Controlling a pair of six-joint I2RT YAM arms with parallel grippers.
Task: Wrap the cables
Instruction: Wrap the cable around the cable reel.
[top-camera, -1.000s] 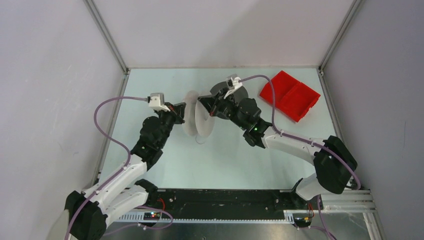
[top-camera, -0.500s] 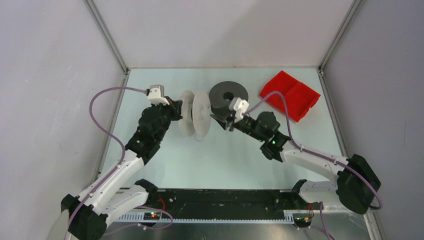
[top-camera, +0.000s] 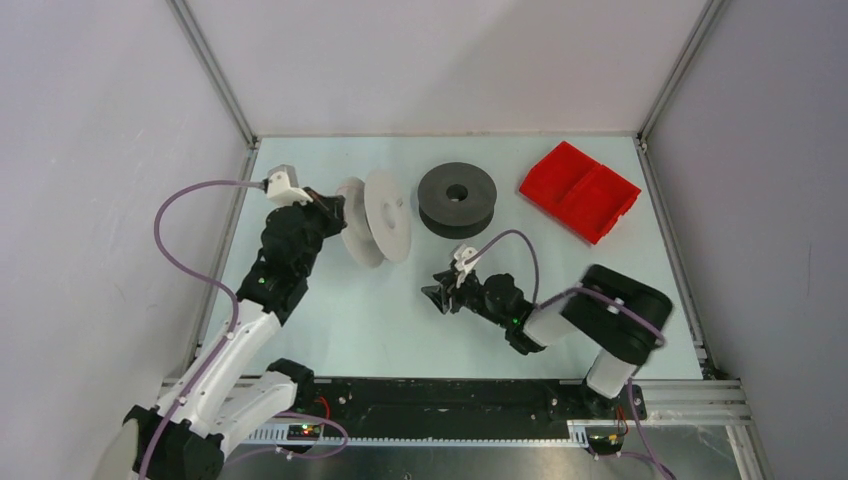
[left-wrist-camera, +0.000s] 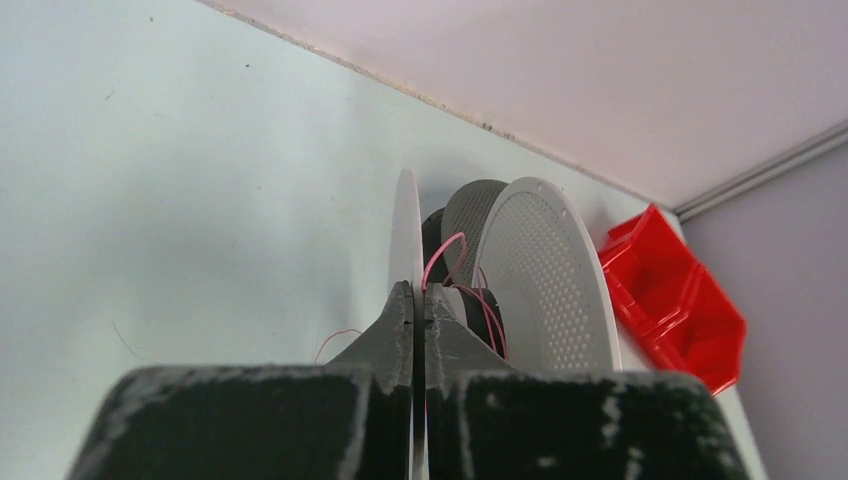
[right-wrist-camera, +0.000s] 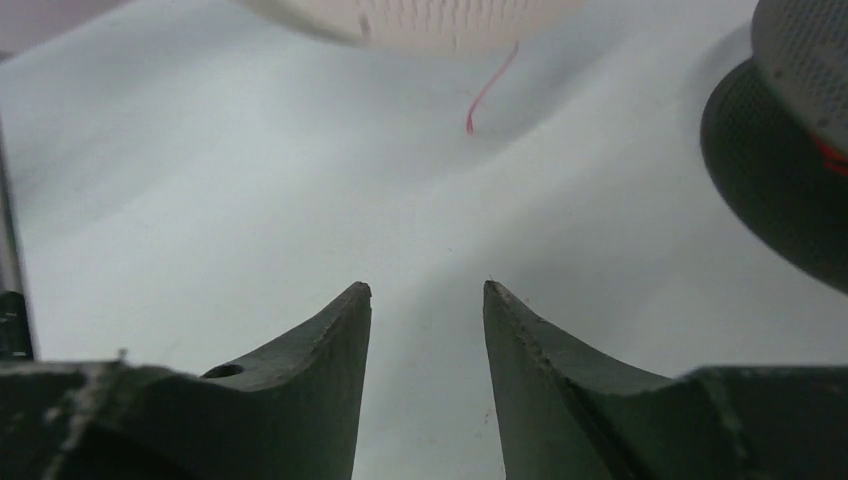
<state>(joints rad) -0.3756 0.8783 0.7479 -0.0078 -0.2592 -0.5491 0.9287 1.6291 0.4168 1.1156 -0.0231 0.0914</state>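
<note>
Left jaws pinch the white spool (top-camera: 388, 213) by its flange. Right jaws part-open, empty; loose red strand (right-wrist-camera: 490, 95) dangles directly ahead, top centre; right arm is free to take it.

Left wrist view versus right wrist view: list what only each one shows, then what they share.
Left wrist only: the left tool shut on a flange of the white spool, pink strands at its hub, the red bin. Right wrist only: the right tool open and empty, a loose red strand end below the spool's rim. Both: white spool, dark grey spool, table.
</note>
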